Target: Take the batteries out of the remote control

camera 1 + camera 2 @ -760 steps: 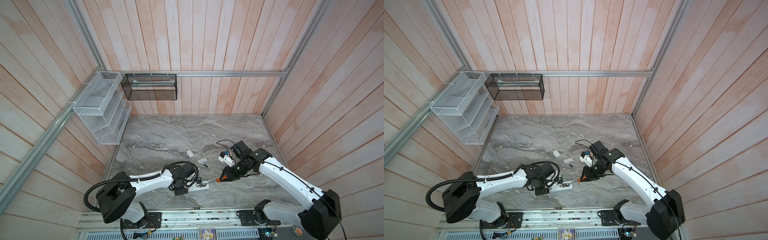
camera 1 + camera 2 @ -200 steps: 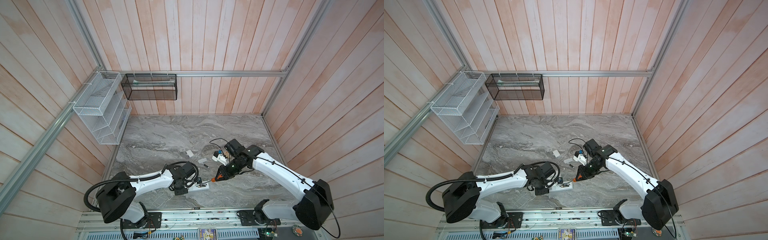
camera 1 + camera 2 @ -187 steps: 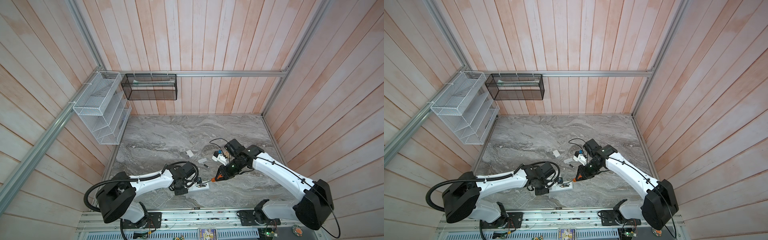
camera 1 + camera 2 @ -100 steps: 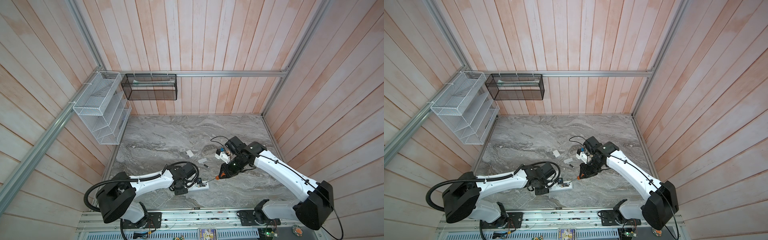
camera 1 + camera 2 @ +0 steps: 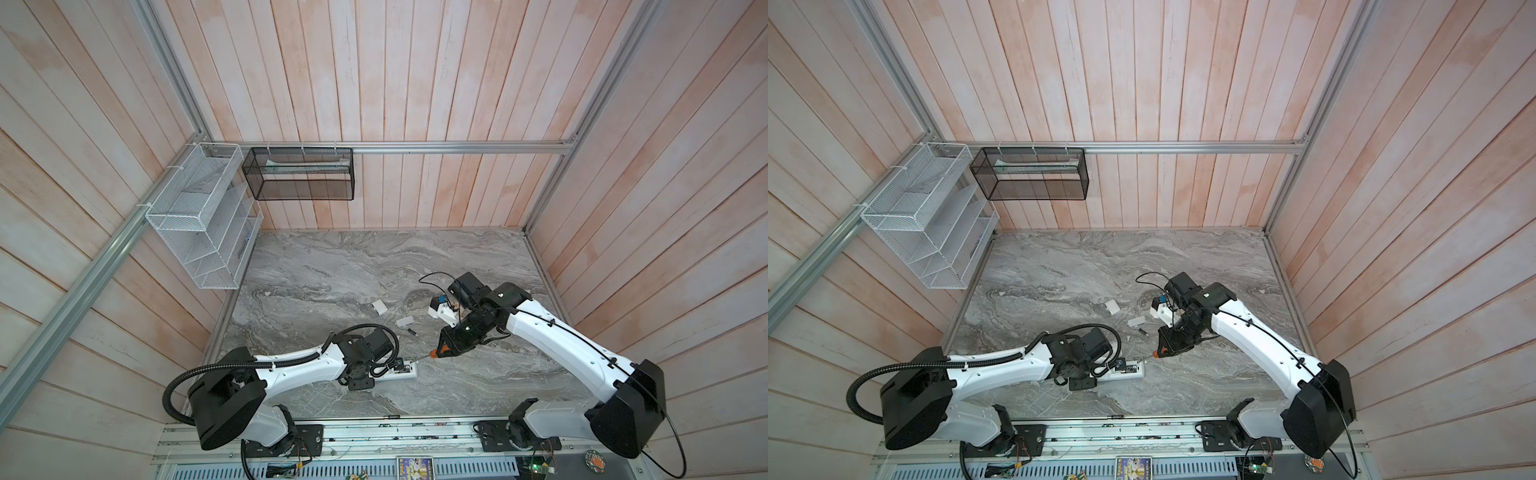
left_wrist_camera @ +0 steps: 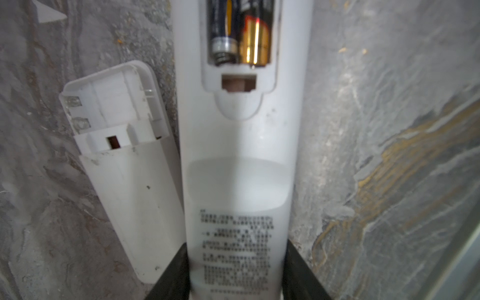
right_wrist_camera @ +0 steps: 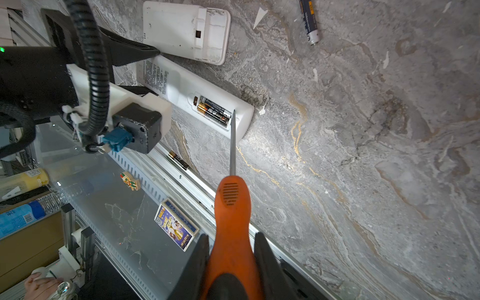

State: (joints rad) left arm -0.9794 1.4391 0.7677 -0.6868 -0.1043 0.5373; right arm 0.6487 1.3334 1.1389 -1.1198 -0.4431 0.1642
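Screwdriver [image 7: 232, 205] in right gripper [image 7: 232, 244] shifted toward remote [image 7: 181, 87], label blurred

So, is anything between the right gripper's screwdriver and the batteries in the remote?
Nothing visible does. The remote is uncovered, both batteries exposed, and the screwdriver in the right gripper has its tip right at the compartment's end.

The grey marbled surface [image 5: 374, 266] carries a white remote [image 7: 197, 101] lying back up near its front edge, and a second white remote [image 7: 187, 31] just beside it, its compartment open. Farther in lie a small white cover [image 5: 379, 306] and another white cover [image 5: 404, 321], apart from each other, with a loose battery [image 7: 309, 22] near them. Another battery [image 7: 178, 161] lies right at the front edge against the metal rail [image 7: 193, 181].
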